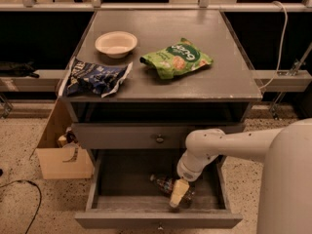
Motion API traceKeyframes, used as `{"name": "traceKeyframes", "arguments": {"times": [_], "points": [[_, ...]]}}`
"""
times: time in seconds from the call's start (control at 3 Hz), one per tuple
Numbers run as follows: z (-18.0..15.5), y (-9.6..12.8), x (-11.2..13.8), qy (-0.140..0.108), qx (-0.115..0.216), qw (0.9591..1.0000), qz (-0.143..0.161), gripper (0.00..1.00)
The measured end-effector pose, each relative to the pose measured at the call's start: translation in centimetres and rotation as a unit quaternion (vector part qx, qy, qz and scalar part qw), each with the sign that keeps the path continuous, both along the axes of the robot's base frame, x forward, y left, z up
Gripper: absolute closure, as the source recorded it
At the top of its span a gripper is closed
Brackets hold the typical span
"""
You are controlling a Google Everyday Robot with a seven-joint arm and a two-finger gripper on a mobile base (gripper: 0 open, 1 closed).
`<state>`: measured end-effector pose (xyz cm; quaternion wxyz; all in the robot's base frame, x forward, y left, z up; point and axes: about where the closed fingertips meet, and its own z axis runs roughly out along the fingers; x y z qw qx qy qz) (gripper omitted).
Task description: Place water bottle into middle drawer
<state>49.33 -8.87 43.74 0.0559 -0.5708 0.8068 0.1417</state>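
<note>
Pincer (178, 195) at the tip of the white arm (229, 143), lowered into the open lower drawer (156, 219), right of its middle. It lies over the right end of the bottle (163, 183); it is open and has let go of the bottle. The bottle lies on its side on the drawer floor, cap end pointing left and far, well inside the walls. The upper drawer (126, 136) is closed just above the arm's elbow.

Risks, as judged from this position:
- If the pincer grips again and lifts, the bottle comes out again and the placement is undone.
- Now released, a round, ribbed bottle on its side may roll toward the near or far wall.
- A sideways withdrawal could knock the bottle or scrape the right drawer wall.
- A steep upward withdrawal could bring the arm against the closed upper drawer front.

On the tabletop, the bowl (116, 43), green bag (176, 57) and dark bag (95, 77) lie well apart from the arm.
</note>
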Motion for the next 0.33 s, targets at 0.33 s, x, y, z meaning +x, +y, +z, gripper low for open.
{"name": "traceKeyframes", "arguments": {"times": [0.33], "points": [[0.00,0.00,0.00,0.000,0.000,1.0000,0.000,0.00]]}}
